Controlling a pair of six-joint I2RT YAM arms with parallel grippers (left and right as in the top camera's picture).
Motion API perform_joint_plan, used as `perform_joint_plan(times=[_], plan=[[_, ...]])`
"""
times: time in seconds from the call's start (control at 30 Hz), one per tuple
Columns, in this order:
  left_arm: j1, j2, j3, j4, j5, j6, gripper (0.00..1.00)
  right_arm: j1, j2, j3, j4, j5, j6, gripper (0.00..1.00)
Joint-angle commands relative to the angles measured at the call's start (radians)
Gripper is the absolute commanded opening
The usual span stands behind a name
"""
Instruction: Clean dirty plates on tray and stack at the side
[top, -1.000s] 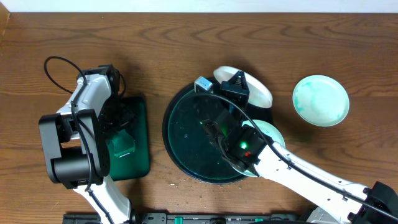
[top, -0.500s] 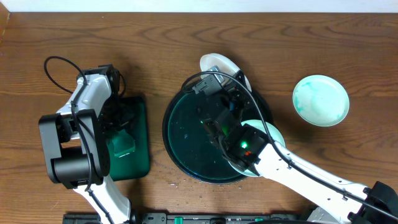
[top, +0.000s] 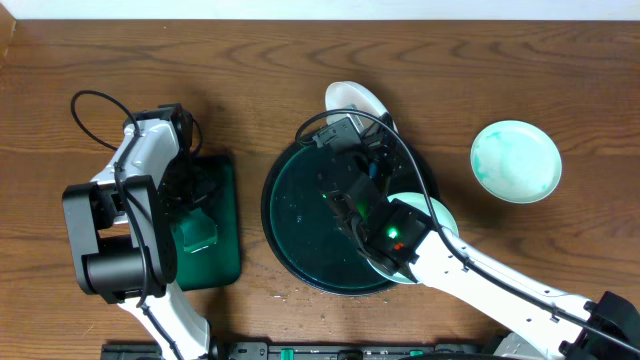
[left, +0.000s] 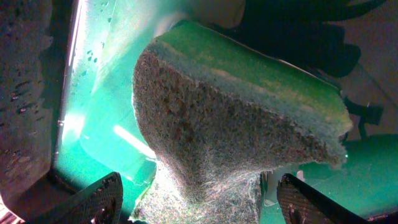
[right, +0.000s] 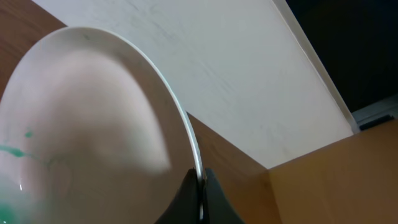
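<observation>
My right gripper (right: 200, 186) is shut on the rim of the white plate (right: 93, 124), which has a few green smears. In the overhead view it holds that plate (top: 352, 100) tilted over the far edge of the round dark tray (top: 300, 215). One mint plate (top: 515, 160) with green smears lies on the table to the right. Another mint plate (top: 440, 214) shows partly under my right arm at the tray's right rim. My left gripper (left: 199, 202) is open, its fingers on either side of a green sponge (left: 236, 124).
A smaller rectangular dark green tray (top: 228, 255) lies at the left under my left arm, with the sponge (top: 197, 234) on it. A black cable loops at the far left (top: 90, 105). The wooden table's back edge meets a white wall.
My right gripper has turned, tilting the white plate and shifting it a little left along the round tray's far rim. The left arm has not moved.
</observation>
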Motion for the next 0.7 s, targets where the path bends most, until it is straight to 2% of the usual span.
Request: perform_joint_plan(times=[0.0, 0.23, 0.5, 0.67], plan=[[0.004, -0.002, -0.006, -0.002, -0.001, -0.01, 0.8, 0.0, -0.016, 0.002, 0.014, 0.02, -0.065, 0.01], [0.004, -0.002, -0.006, 0.002, -0.001, -0.01, 0.8, 0.003, -0.016, 0.002, 0.192, 0.0, -0.566, 0.01], [0.004, -0.002, -0.006, 0.003, -0.001, -0.01, 0.8, 0.033, -0.016, 0.002, 0.213, -0.028, -0.964, 0.01], [0.004, -0.002, -0.006, 0.003, -0.002, -0.01, 0.8, 0.038, -0.016, 0.002, 0.213, -0.023, -1.026, 0.01]])
